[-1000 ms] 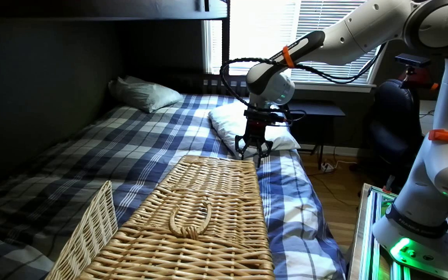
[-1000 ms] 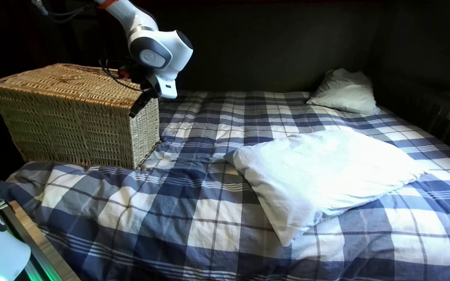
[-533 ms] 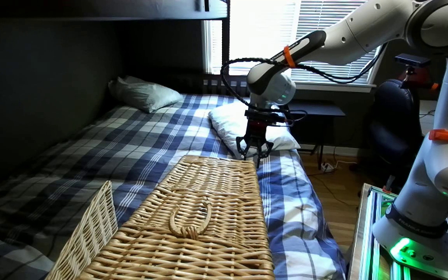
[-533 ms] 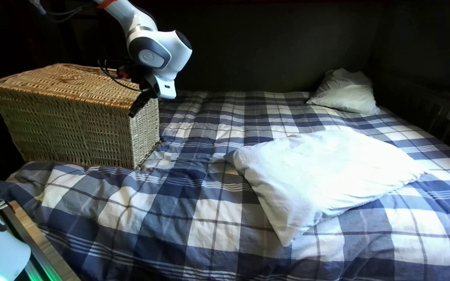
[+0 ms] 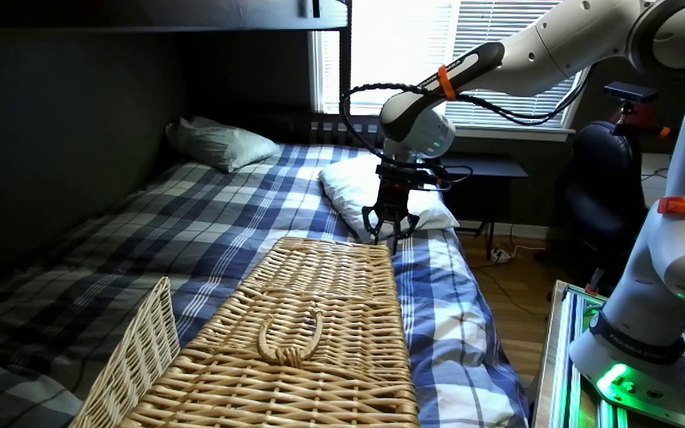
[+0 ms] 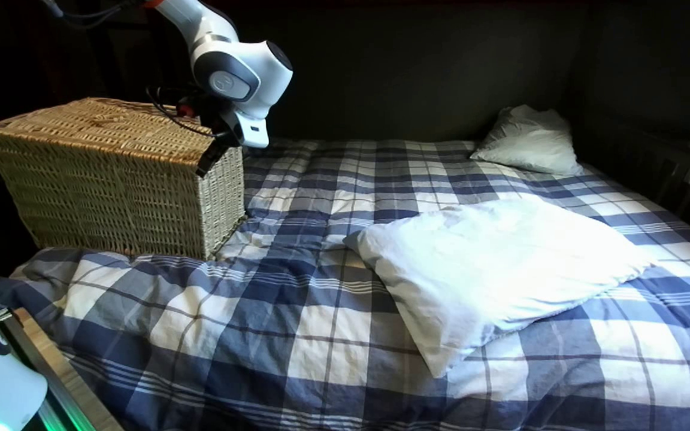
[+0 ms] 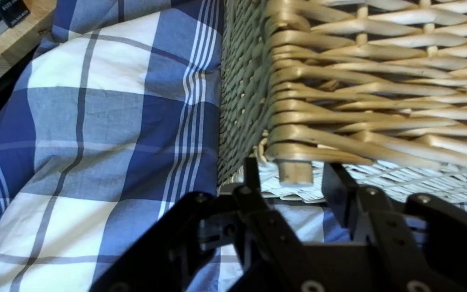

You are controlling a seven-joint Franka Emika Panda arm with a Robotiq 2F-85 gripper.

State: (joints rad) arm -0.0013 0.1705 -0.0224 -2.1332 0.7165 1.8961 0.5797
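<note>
- Wicker basket (image 5: 354, 356): stands on the plaid bed (image 5: 458, 333). In an exterior view it lies nearer than your pincer (image 5: 386, 239) and mostly to its left; you are at its far right corner.
- Checked in an exterior view: your pincer (image 6: 203, 170) shows at the basket's right end, by the near top corner, pointing down and leaning to the left.
- Wrist view: the basket's top fills the upper right. A wooden stub (image 7: 295, 172) at its corner appears between your two fingertips (image 7: 252, 174), with space on both sides of it.
- Pincer state: spread part-way, fingers apart; pinching nothing.
- Contact: the fingertip on the right lies close to the woven edge in the wrist view; you cannot tell from these pictures whether it touches.
- Surroundings: curved handle (image 5: 289, 356) on the basket's top, nearer than the pincer; white pillow (image 5: 354, 193) on the pincer's far side, well apart from the basket; grey pillow (image 5: 223, 145) farther off, at the left.
</note>
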